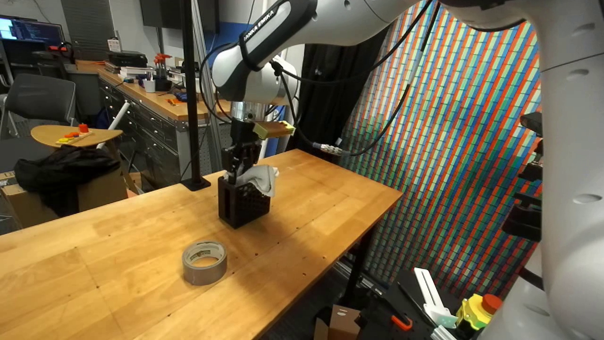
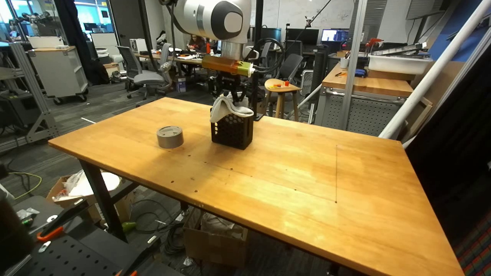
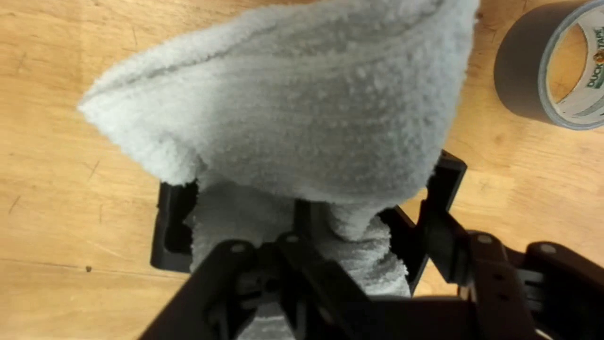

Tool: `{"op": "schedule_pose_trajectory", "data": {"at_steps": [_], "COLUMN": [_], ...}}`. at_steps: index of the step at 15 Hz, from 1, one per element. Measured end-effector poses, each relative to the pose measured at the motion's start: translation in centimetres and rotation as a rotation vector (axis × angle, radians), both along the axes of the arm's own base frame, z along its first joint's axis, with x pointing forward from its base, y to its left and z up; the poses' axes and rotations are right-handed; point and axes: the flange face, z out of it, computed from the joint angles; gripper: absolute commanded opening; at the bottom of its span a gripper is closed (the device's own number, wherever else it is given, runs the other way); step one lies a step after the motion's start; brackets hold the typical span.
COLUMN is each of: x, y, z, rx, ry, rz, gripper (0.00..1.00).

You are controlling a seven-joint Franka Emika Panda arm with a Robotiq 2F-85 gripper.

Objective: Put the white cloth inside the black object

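White cloth (image 3: 302,108) part inside, part over the black box (image 1: 245,205)

In both exterior views the box stands near mid-frame on a wooden table (image 1: 141,302), the cloth heaped at its top with a flap hanging outside. In the wrist view that flap fills the upper middle — more cloth lies within the box below. The gripper (image 3: 369,212) points down at the box, its fingers (image 3: 446,241) spread apart, cloth showing in the gap — whether either touches it I cannot tell. Upper right in the wrist view, a roll of tape (image 3: 521,66) sits apart from the box.
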Motion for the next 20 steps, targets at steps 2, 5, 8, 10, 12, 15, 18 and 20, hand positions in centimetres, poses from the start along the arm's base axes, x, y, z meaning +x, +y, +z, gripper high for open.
{"op": "schedule_pose_trajectory", "data": {"at_steps": [2,5,8,10,12,15,18,20], "x": [0.1,0.1,0.1,0.0,0.0,-0.1,-0.3,-0.4], "y": [0.5,1.0,0.9,1.0,1.3,1.9,2.4,2.5], "z": [0.9,2.0,4.0,5.3,6.1,6.2,5.7,5.3], "rx": [-0.015,-0.048,-0.109,-0.144,-0.165,-0.178,-0.177,-0.177], "ry": [-0.013,-0.029,-0.055,-0.074,-0.086,-0.086,-0.077,-0.07], "rz": [0.009,0.021,0.032,0.036,0.039,0.041,0.041,0.042], "gripper": [0.98,0.75,0.56,0.4,0.25,0.05,0.0,0.04]}}
